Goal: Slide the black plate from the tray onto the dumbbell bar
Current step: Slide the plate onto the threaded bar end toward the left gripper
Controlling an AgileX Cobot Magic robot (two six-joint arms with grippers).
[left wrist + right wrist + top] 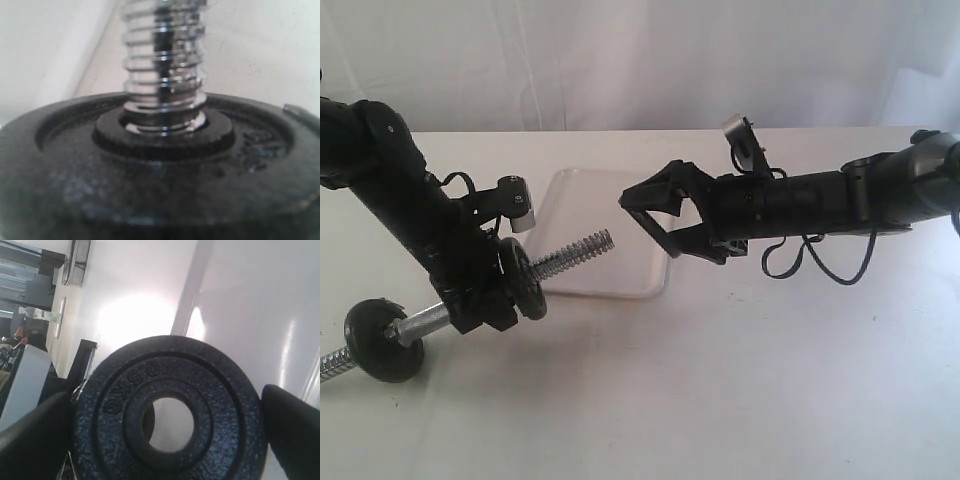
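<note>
The plate (167, 375) is off the tray (585, 200) and in the air. The right gripper (655, 215) clamps it by the rim at centre frame in the exterior view, where it shows edge-on. In the right wrist view both fingers (35, 430) press opposite edges and the central hole is clear.

The left gripper (470, 305) is closed around the bar (570, 257) at lower left. It holds the bar tilted, with the threaded tip pointing up and right over the tray. One disc (523, 282) sits on the bar just beside that gripper, and a second disc (378, 340) sits near the far lower-left end, close to the desk (740, 380).

The step in hand looks like threading the hole over the free tip. The plate and the tip are near each other but apart.

To do it well:
- Square the plate's face to the bar's slope, not to the desk.
- Centre the hole on the tip.
- Travel along the bar's own line, down and left.
- Go slowly, because the coarse thread ridges would likely catch the hole's edge if the plate is cocked.
- Keep the left arm steady.
- Let go only once the plate rides well onto the threads.
</note>
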